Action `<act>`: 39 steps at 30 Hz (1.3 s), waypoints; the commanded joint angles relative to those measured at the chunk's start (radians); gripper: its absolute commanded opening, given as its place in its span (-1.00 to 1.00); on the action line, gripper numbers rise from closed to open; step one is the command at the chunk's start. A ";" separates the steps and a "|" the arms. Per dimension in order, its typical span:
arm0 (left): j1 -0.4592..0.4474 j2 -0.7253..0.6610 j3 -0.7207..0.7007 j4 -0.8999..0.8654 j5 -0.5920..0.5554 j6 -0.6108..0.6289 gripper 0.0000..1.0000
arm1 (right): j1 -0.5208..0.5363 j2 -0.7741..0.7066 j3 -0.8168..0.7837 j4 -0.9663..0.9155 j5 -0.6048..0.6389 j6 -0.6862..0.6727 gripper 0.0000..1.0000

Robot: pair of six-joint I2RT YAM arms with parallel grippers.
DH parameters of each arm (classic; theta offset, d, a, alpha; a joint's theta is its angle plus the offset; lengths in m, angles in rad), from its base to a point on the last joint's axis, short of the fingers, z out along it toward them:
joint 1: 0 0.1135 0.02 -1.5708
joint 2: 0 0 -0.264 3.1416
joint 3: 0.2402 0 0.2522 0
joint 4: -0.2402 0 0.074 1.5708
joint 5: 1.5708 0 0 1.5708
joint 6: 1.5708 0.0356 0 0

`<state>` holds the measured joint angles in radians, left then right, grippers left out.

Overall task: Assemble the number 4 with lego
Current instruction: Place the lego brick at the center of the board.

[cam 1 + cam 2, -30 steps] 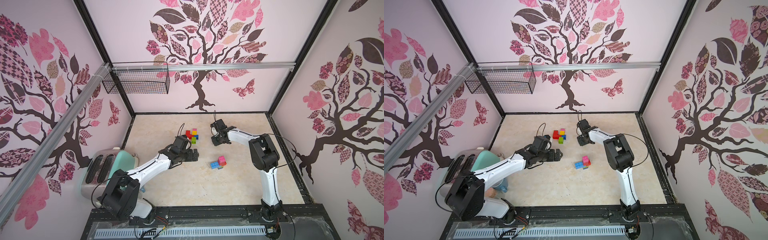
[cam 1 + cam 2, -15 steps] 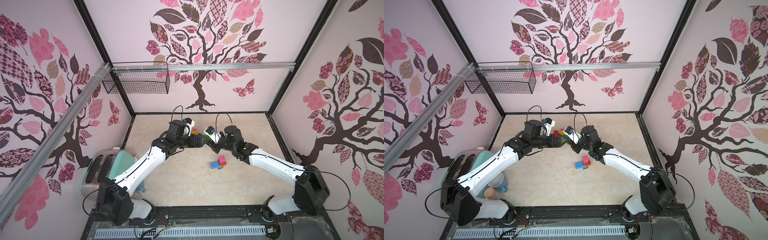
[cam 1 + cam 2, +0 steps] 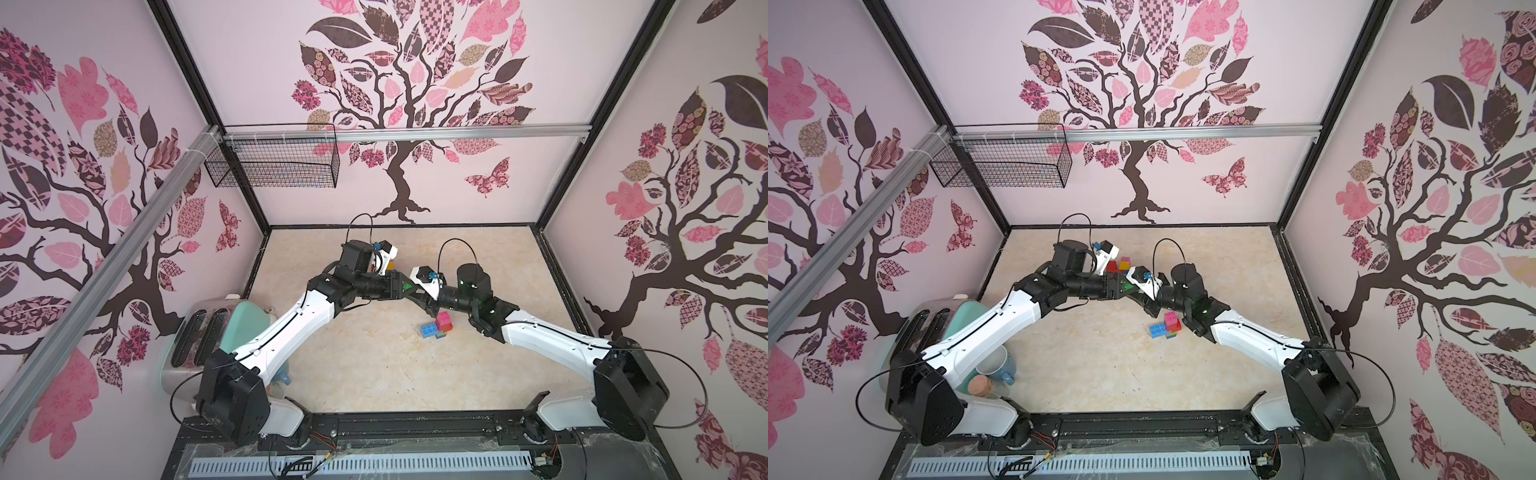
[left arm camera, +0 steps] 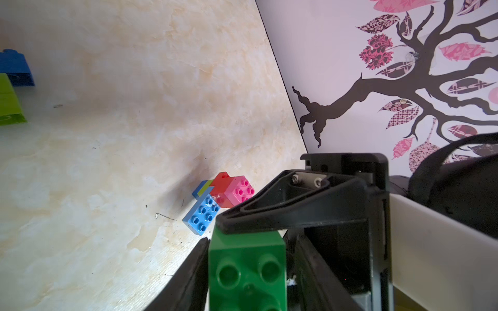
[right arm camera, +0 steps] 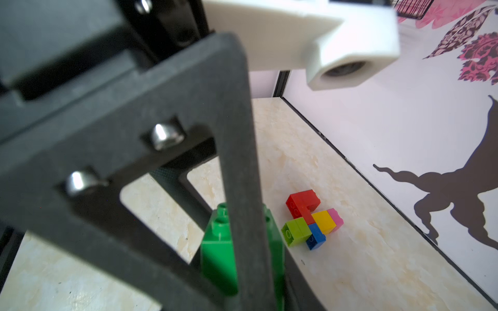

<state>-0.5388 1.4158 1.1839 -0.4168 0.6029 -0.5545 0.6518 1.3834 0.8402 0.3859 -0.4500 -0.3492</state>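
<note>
Both grippers meet in the air above the middle of the table, tip to tip. Between them hangs a green lego brick [image 3: 406, 286] [image 3: 1126, 286]. My left gripper [image 4: 250, 242] is closing its fingers on two sides of the green brick [image 4: 246, 269]. My right gripper [image 5: 242, 269] is shut on the same green brick [image 5: 218, 255] from the opposite end, and one of its fingers lies across it. A joined group of red, yellow, lime, blue and pink bricks [image 5: 312, 220] [image 3: 1119, 264] lies at the back. A blue, pink and red group [image 3: 436, 326] [image 4: 221, 199] lies under the right arm.
A toaster [image 3: 199, 332] and a blue mug [image 3: 998, 368] stand at the left, by the left arm's base. A wire basket [image 3: 274, 164] hangs on the back left wall. Patterned walls close in the table on three sides.
Both arms have risen from the table and come together in the middle. The left jaws, wide open before, are closing in on the green brick that the right gripper holds.
</note>
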 commanded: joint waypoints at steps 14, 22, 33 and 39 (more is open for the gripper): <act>-0.093 0.053 -0.022 -0.211 -0.633 0.271 -1.00 | -0.007 -0.236 -0.169 0.077 0.364 0.109 0.98; -0.237 0.198 -0.162 -0.107 -0.649 0.387 -1.00 | -0.076 -0.403 -0.241 -0.094 0.708 0.481 0.99; -0.276 0.234 -0.344 0.126 -0.615 0.458 -0.35 | -0.112 -0.483 -0.271 -0.185 0.743 0.461 0.99; -0.273 0.173 -0.439 0.245 -0.613 0.458 0.20 | -0.112 -0.492 -0.279 -0.192 0.741 0.461 0.99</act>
<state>-0.8188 1.6295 0.8024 -0.2508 -0.0143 -0.1024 0.5434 0.9119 0.5552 0.2089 0.2741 0.1085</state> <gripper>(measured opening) 0.583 0.994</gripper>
